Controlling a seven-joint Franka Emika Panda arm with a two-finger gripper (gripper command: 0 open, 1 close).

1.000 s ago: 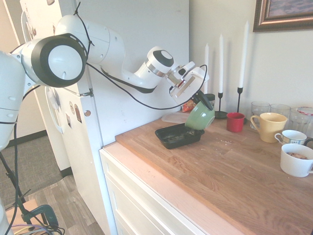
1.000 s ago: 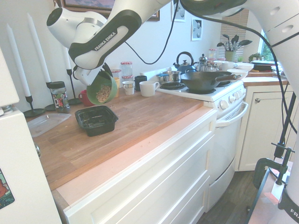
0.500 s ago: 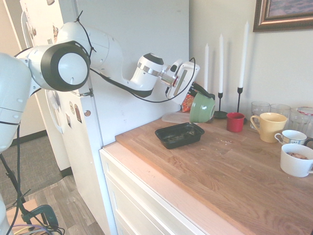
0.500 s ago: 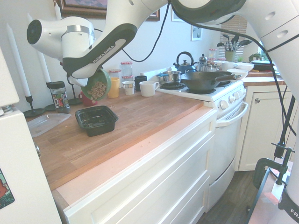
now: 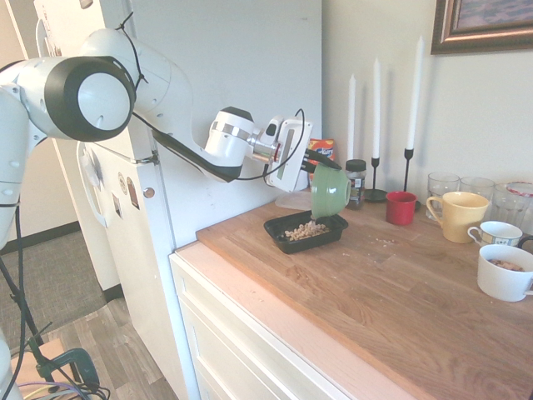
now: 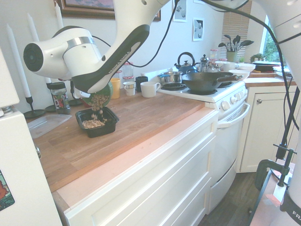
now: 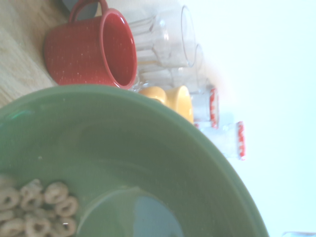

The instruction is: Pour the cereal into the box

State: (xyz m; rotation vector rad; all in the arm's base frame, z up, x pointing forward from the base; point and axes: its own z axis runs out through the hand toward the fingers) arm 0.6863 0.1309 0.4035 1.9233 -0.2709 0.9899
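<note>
A: Starting at the left of the first exterior view, the white arm reached out level from beside the fridge (image 5: 225, 100), and the gripper (image 5: 315, 164) was clamped tight on the rim of the green bowl (image 5: 330, 191).

B: And that bowl was tipped right over on its side, mouth turned down toward the counter (image 5: 400, 283)!

A: Directly under it sat the box (image 5: 305, 231), the black tray on the counter, and a tan heap of the cereal (image 5: 305, 230) lay inside it.

B: The second exterior view caught more of it spilling, a thin stream dropping from the bowl's lip into the tray. The wrist view showed a few rings clinging to the green wall inside.

A: Moving right: a small jar with a dark lid (image 5: 356, 182) stood just beside the bowl, then three white candles (image 5: 414, 83) in black holders against the wall.

B: Next came the red mug (image 5: 400, 207), the yellow mug (image 5: 457, 215), clear glasses (image 5: 460, 187) behind them.

A: Far right, two white mugs, the nearer white mug (image 5: 505, 272) with brownish bits in it, well apart from the tray.
</note>
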